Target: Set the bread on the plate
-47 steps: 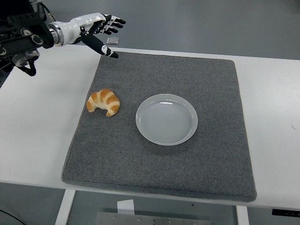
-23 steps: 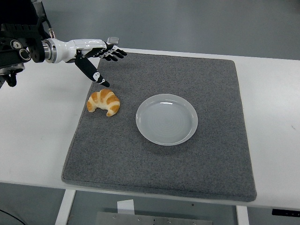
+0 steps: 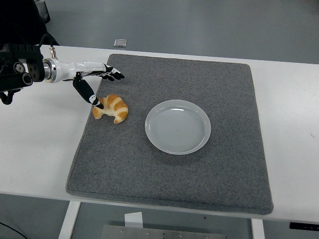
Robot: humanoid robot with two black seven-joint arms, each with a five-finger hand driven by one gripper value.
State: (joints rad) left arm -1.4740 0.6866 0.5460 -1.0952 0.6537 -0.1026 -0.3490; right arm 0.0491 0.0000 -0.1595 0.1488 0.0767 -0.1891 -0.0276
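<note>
Down comes the left hand (image 3: 94, 82) from the mat's far corner, fingers spread and holding nothing, thumb tip now right at the bread (image 3: 111, 108). That croissant lies on the grey felt mat (image 3: 174, 169), just left of the plate (image 3: 178, 126). It looks light, flaky, crushable, so take it gently across the thick middle. Plate's smooth, glossy, shallow; the white surface (image 3: 35, 144) is bare.
</note>
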